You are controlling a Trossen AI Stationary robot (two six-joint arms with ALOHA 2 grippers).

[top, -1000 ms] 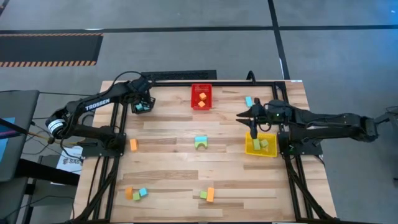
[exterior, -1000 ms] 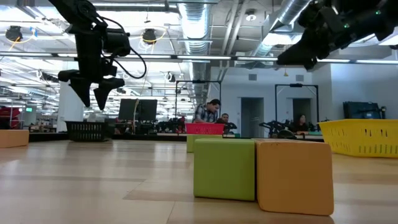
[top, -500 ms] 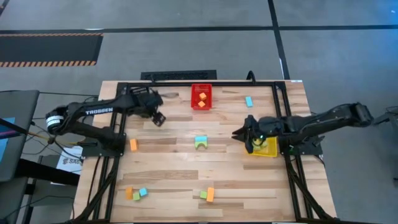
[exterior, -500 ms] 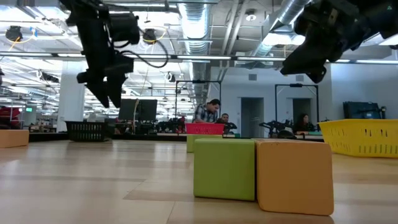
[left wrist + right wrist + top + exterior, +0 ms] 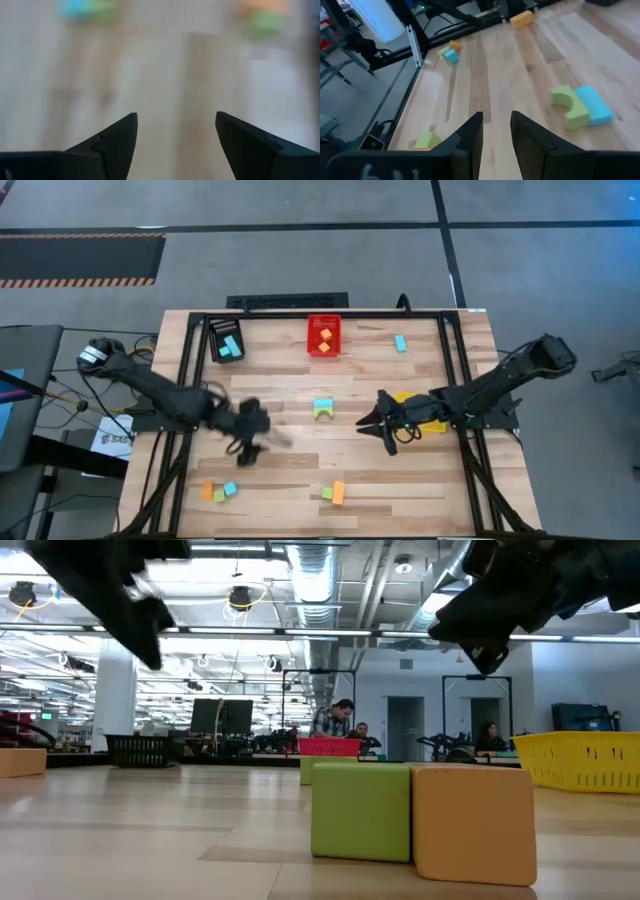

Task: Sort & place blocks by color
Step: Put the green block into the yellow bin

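Table (image 5: 300, 460): we see pale wood planks with darker grain streaks.
Red bin (image 5: 323, 335): bright red, with two orange blocks (image 5: 323, 341) inside.
Black bin (image 5: 225, 340): we note a black, mesh-like wall around two light blue blocks (image 5: 230, 346).
Yellow bin (image 5: 432, 403): we read yellow with a slotted wall in the low view.
Middle pair (image 5: 323, 409): a light blue block over a light green arch.
Lone block (image 5: 400, 343): light blue.
Front pair (image 5: 334, 493): we see light green beside orange.
Front-left group (image 5: 217, 491): orange, light green, light blue.
Left gripper (image 5: 247, 450): dark, nearly black.
Right gripper (image 5: 372, 423): we see black fingers.
Floor (image 5: 300, 240): grey, with an orange-and-black hazard stripe.
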